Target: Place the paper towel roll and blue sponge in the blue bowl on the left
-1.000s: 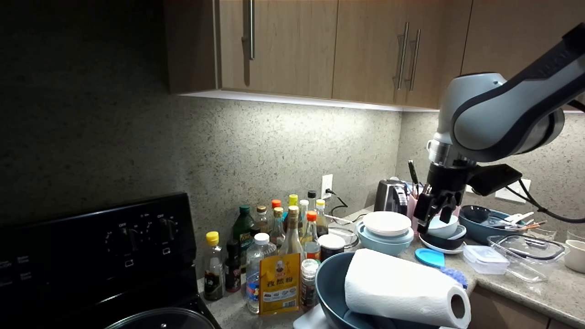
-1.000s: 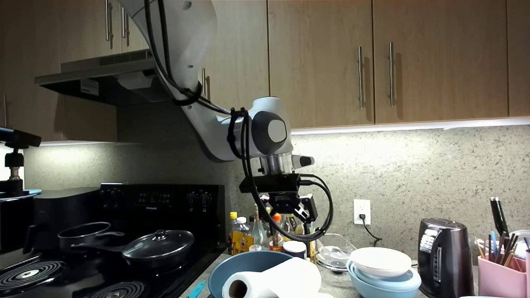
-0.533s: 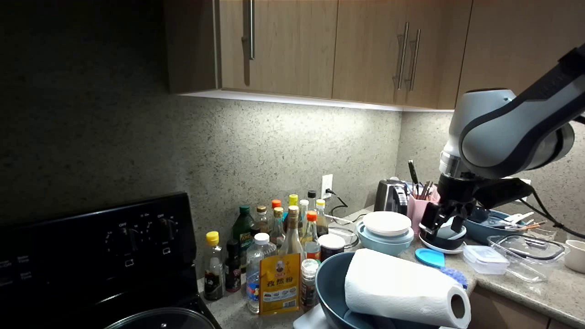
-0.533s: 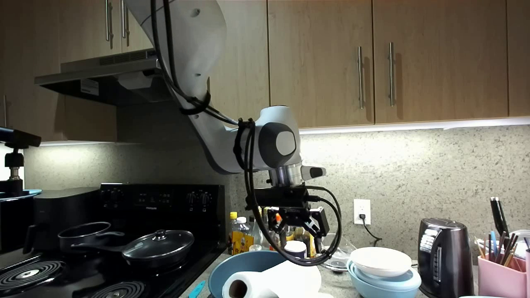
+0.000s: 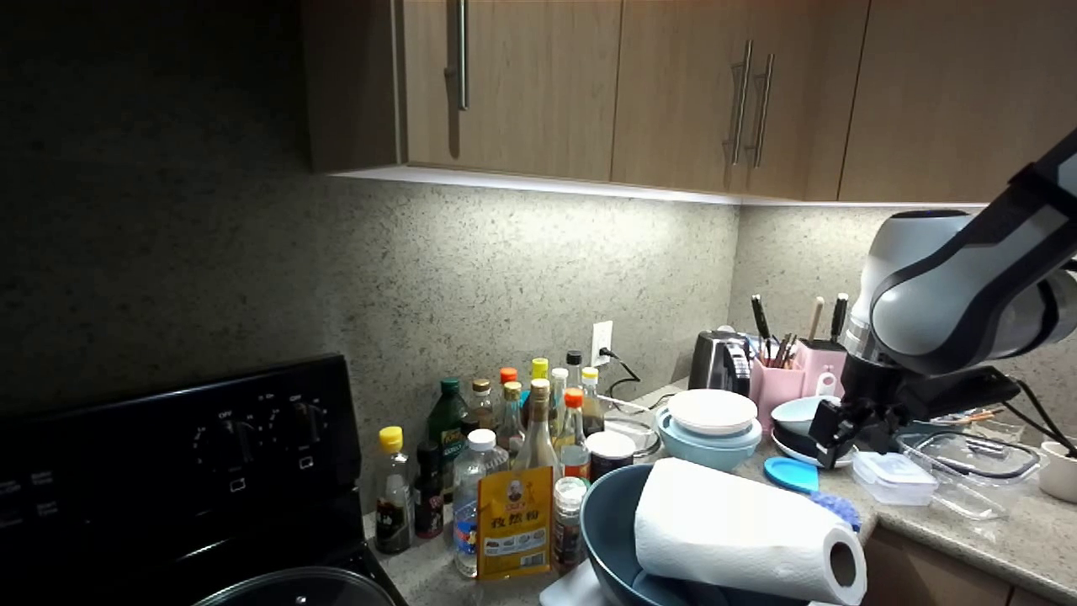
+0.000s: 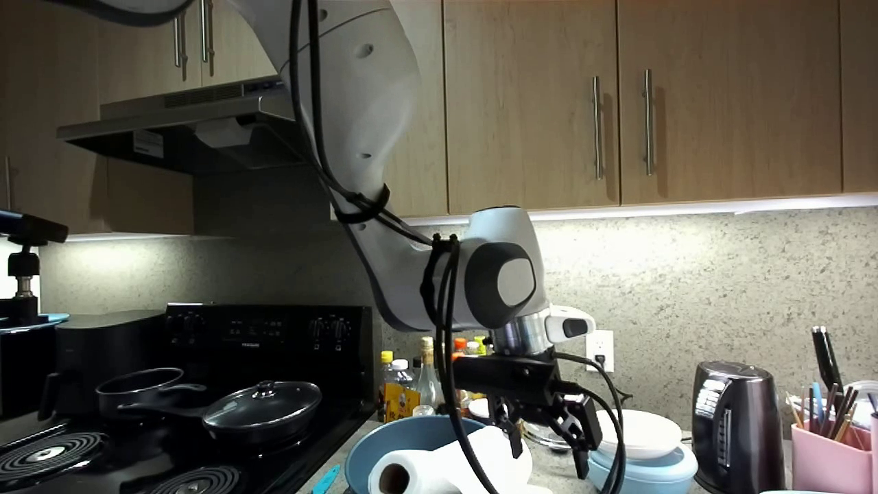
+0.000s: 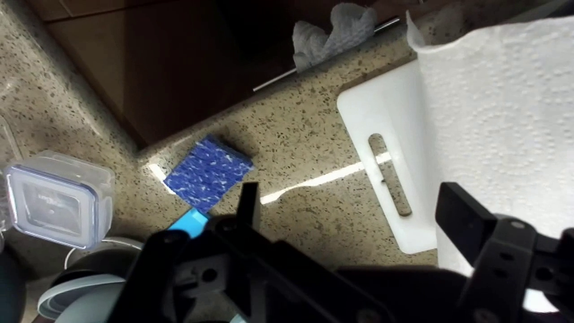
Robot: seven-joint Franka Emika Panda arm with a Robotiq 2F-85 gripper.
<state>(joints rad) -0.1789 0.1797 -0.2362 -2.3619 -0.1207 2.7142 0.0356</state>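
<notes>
The blue sponge (image 7: 208, 174) is found lying flat on the desk (image 7: 309, 224), near the inside corner of its front edge and just beside a flat light-blue object (image 7: 190, 223); whether the two touch cannot be told. The paper towel roll (image 5: 740, 530) is already laid in the blue bowl (image 5: 607, 526), slantwise, part of it seemingly jutting past the rim, so the sponge is judged to be what is left. The claw (image 7: 350, 197) is held above the desk with its jaws spread wide and nothing gripped; in the wrist view the sponge is seen off to one side of the gap.

The sponge is expected to be very light, soft and springy, hard to break, and not slippery if dry; whether it is wet cannot be told. It is best taken low down, near the middle of two opposite sides, since little height is offered by so flat a block. A mild squeeze should be enough, and some bunching is to be expected. Care is called for by the edge, where so light a thing could easily be nudged off
</notes>
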